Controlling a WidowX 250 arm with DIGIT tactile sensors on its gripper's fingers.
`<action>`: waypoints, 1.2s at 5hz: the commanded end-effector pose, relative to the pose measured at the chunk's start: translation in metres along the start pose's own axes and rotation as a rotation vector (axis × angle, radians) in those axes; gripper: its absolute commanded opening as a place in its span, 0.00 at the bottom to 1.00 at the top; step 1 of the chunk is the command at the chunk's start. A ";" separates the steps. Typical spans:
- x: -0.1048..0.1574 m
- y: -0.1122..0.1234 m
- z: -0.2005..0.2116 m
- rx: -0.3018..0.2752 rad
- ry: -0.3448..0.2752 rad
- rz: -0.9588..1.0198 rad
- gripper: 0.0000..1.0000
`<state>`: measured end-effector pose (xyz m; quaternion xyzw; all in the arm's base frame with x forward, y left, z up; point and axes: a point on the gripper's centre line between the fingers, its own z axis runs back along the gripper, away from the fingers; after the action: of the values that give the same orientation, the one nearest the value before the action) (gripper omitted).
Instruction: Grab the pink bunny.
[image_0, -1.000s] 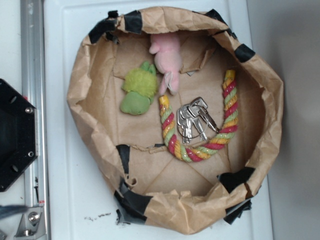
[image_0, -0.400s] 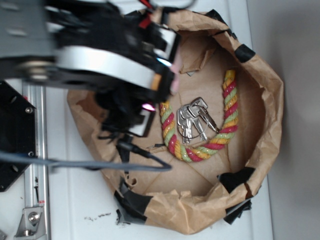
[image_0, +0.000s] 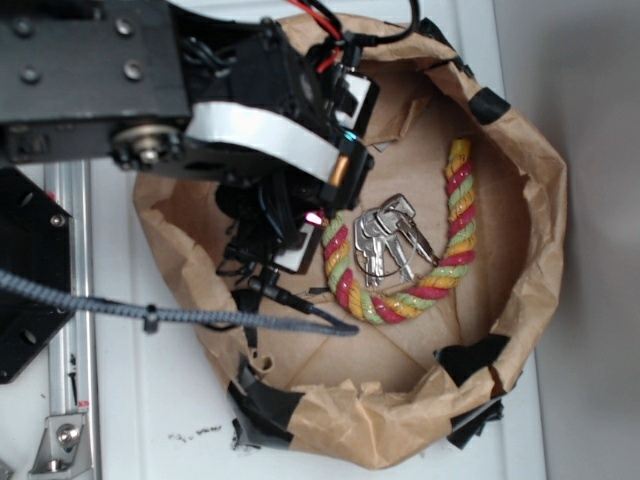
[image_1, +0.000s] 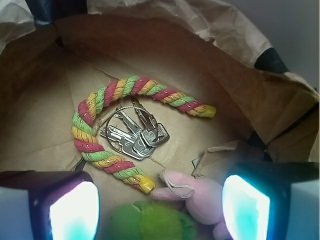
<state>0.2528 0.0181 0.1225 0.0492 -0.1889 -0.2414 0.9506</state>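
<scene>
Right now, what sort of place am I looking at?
Probably a robot lab test bench: a crumpled brown paper bin patched with black tape on a white table, holding a pink bunny, a green plush, keys and a striped rope.

A crumpled brown paper bag, patched with black tape, lies open on a white surface. Inside it, a red, yellow and green twisted rope curves around a bunch of metal keys; a lime-green plush toy lies near one rope end.
</scene>
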 end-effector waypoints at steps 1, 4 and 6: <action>0.000 0.017 -0.032 0.098 0.085 -0.141 1.00; -0.043 0.022 -0.092 -0.042 0.333 -0.364 1.00; -0.041 0.031 -0.074 -0.149 0.336 -0.242 0.00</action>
<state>0.2562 0.0635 0.0346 0.0240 0.0156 -0.3574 0.9335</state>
